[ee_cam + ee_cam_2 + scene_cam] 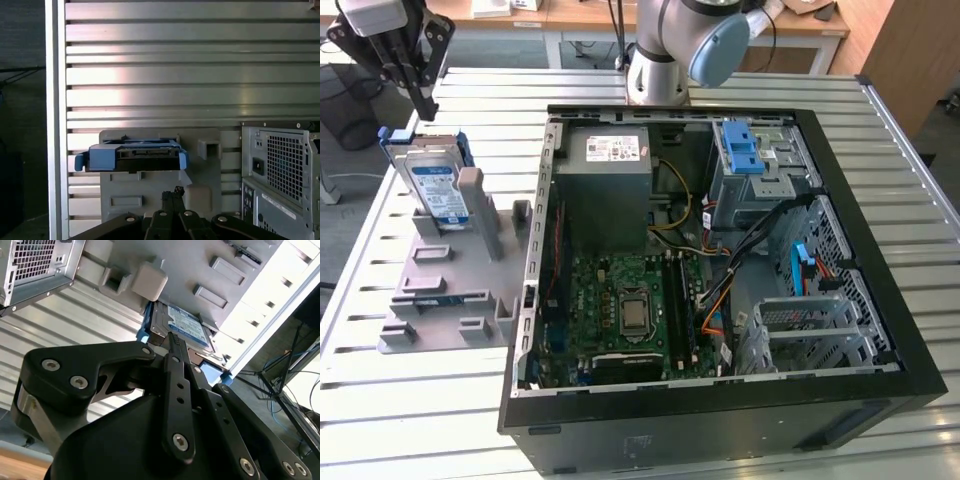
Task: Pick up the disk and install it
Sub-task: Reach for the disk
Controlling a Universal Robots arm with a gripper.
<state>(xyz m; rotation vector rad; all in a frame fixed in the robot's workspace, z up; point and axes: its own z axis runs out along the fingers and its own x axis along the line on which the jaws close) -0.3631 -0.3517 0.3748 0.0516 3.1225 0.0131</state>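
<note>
The claw (425,108) is clenched, its black fingers pressed together with nothing between them. In the exterior view it hangs at about 10 o'clock in the picture, pointing down at the disk (437,185), which lies just off its tip toward 6 o'clock. I cannot tell whether the tip touches the disk's top edge.

The disk stands tilted in a grey holder block (440,290), its white-and-blue label facing out and blue rails along its sides. The block lies flat on the slatted metal surface (420,400), at 9 o'clock from the open black computer case (700,415) and just beside it.

Inside the case, a grey power-supply box (615,160) sits toward 11 o'clock. A blue latch piece (745,150) on a grey metal bay sits toward 1 o'clock. The arm's base joint (670,40) rises beyond the case at 12 o'clock.

In the second wrist view the closed claw (172,340) lines up with the disk's (185,322) near edge, the label showing past the fingertip. In the first wrist view the claw (175,192) points toward the holder block (125,200). There the disk (135,155) shows edge-on between its blue rails, with the surface (190,60) behind.
</note>
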